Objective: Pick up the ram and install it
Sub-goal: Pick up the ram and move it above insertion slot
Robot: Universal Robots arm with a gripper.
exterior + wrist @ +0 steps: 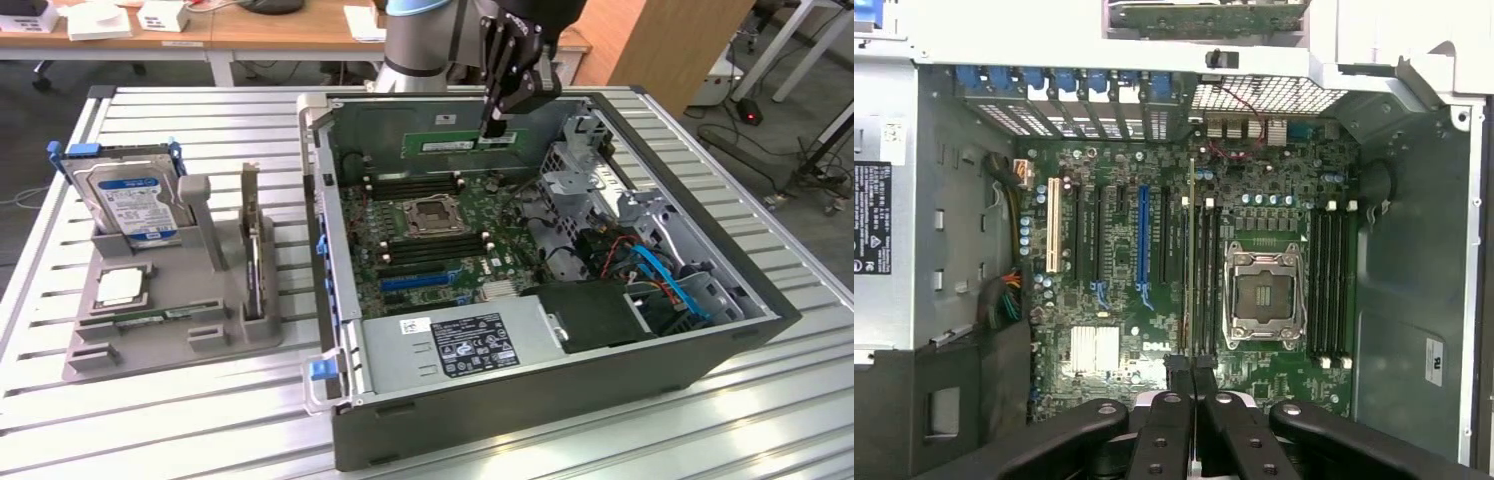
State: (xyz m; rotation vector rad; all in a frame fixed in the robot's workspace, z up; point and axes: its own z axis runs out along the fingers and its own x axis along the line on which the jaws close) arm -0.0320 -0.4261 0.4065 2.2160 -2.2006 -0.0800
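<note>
You're working on a slatted metal table (187,120), pale grey and evenly lit. Behind it you'll see a wooden desk (267,28) with white boxes (100,18) on top. At the exterior view's right stands a tall wooden panel (661,50), with white legs (807,45) of other furniture beyond. The floor (814,250) is grey, and a small black box (750,110) with a red light sits on it.

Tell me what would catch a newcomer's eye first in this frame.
The open computer case lies in the middle of the table, its green motherboard exposed. Over its far side the arm's jaws are shut on the ram, a thin green stick held above the board. On the exterior view's left a grey holder stands a blue-labelled hard drive upright.
</note>
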